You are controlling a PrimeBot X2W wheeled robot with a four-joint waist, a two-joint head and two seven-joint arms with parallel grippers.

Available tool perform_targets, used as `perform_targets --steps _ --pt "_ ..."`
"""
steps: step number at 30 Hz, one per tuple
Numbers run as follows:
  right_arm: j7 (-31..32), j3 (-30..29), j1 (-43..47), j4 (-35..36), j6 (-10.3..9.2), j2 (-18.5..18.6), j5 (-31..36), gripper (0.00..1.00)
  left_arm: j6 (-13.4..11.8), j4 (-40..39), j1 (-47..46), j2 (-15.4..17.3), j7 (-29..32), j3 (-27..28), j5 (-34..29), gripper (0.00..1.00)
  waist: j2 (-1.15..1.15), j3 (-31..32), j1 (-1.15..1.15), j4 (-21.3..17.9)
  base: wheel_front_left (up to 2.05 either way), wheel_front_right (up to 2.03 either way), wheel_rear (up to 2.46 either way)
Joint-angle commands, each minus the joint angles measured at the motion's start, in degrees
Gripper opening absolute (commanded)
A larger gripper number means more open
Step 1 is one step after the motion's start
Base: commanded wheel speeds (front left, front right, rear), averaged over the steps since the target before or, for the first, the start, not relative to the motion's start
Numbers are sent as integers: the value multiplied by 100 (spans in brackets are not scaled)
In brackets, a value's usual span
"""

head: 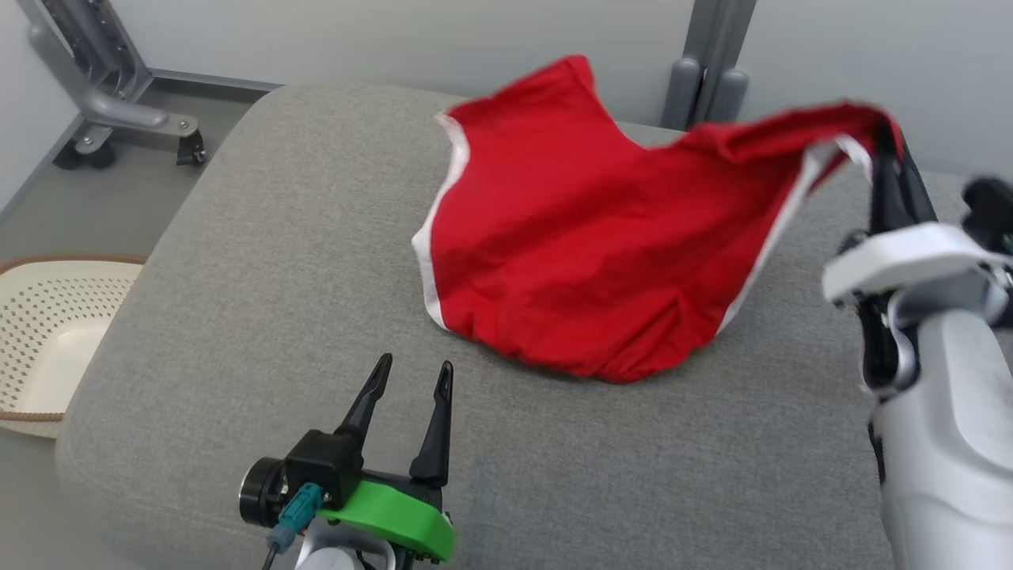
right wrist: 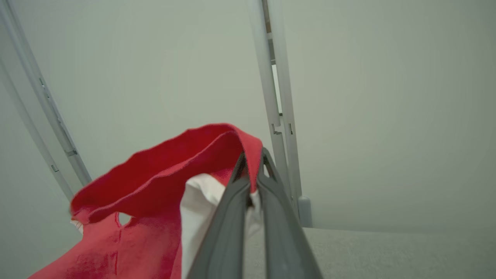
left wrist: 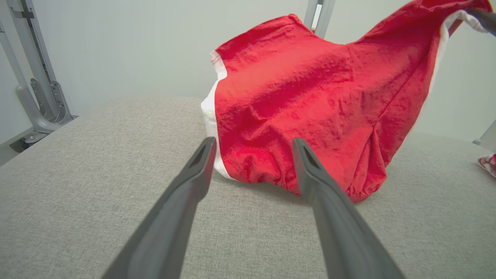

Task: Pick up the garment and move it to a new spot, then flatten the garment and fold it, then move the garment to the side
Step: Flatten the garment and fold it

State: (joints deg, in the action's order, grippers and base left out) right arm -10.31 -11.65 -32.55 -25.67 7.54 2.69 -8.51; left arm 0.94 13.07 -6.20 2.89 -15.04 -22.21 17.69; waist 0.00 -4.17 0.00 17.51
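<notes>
- Right wrist view: right gripper (right wrist: 254, 157) jaws pinch a thin edge of the red, white-trimmed fabric garment (right wrist: 155, 174); a tug could slip it.
- Left gripper (head: 415, 366) jaws wide, empty.

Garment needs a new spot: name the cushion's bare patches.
Bare: left strip of cushion, between its edge and the red garment; front stretch right of the left gripper. Crowded: back centre under the garment; far right, where the right gripper holds its corner.
</notes>
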Motion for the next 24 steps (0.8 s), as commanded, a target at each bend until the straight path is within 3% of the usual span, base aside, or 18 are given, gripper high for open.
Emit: perform_targets --steps 1,5,6,7,8,15,19,24 --pt "66 -300 313 -160 -8 25 -39 0 -5 -6 62 2 -17 13 27 100 0 -58 0 -151 0 0 0" --pt "119 -1163 936 -741 -8 27 230 0 11 12 1 7 -17 19 3 100 0 -122 0 -370 0 0 0" --pt "131 -1305 990 -868 -8 29 280 5 20 15 -24 6 -17 15 -8 100 0 -134 0 -415 0 0 0" --pt "65 -1481 988 -1011 -8 36 306 95 28 24 -56 4 -17 16 -20 100 0 -143 0 -476 0 0 0" --pt "-10 -1547 962 -1129 -7 30 354 100 40 35 -82 6 -17 14 -30 100 0 -144 0 -530 0 0 0" --pt "-387 -990 785 -1183 -8 29 382 100 41 74 -155 7 -17 18 -63 100 0 -99 0 -790 0 0 0" --pt "-471 -174 1012 -525 -8 20 315 100 44 22 -155 7 -17 25 -9 100 0 -49 0 -842 0 0 0" --pt "-486 953 1661 847 -9 32 407 100 -1 -168 -83 7 -17 166 31 100 0 29 0 -913 0 0 0"
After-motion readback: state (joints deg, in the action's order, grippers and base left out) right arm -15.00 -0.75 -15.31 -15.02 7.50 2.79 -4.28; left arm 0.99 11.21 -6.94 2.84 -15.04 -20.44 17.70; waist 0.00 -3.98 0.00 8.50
